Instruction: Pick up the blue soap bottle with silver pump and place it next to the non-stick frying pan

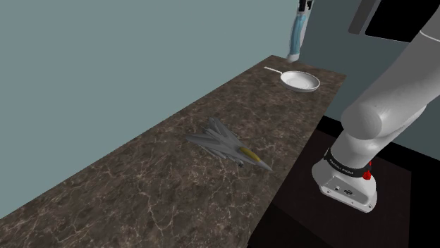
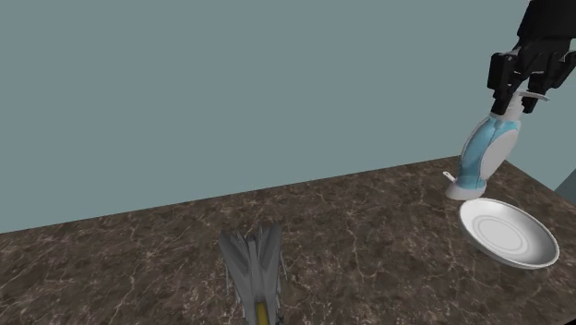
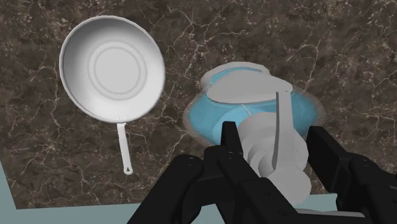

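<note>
The soap bottle [image 2: 483, 155] is blue and white with a silver pump. It leans at the far end of the dark marble counter [image 1: 141, 183], its base [image 2: 462, 192] at or just above the surface; I cannot tell whether it touches. My gripper [image 2: 520, 85] is shut on the bottle's neck and pump from above. In the wrist view the black fingers [image 3: 229, 139] clasp the neck of the bottle [image 3: 254, 102]. The frying pan [image 3: 111, 67] is drawn white with a thin handle and lies flat beside the bottle, a short gap apart. From the shoulder view the bottle [image 1: 296, 35] stands just behind the pan [image 1: 301, 82].
A grey jet-shaped object with a yellow canopy [image 1: 227, 144] lies mid-counter, also seen as the grey jet [image 2: 253, 266] in the second exterior view. A teal wall [image 1: 106, 56] runs along the counter's back. The black stand [image 1: 331, 218] sits by the counter's front edge.
</note>
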{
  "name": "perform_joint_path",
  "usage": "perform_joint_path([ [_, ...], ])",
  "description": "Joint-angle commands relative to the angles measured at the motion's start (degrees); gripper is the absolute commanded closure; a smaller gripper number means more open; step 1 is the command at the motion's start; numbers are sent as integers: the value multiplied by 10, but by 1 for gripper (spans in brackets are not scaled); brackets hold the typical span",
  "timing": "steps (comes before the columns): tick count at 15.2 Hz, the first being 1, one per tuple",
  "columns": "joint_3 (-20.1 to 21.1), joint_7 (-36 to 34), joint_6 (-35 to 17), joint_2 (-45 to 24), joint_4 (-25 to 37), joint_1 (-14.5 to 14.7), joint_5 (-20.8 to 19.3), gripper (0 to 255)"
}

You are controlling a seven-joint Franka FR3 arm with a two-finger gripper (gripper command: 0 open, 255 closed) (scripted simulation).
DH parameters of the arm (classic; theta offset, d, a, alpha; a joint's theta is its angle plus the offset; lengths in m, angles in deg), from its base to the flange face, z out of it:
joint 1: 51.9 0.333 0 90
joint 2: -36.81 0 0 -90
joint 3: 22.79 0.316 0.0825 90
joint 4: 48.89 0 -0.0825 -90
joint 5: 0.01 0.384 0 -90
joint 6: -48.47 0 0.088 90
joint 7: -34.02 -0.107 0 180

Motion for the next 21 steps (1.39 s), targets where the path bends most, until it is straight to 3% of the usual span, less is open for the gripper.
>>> perform_joint_path([
  [1, 0, -1, -18, 7, -24, 0, -1, 255],
  [21, -1, -16, -177, 36, -213, -1, -6, 255],
])
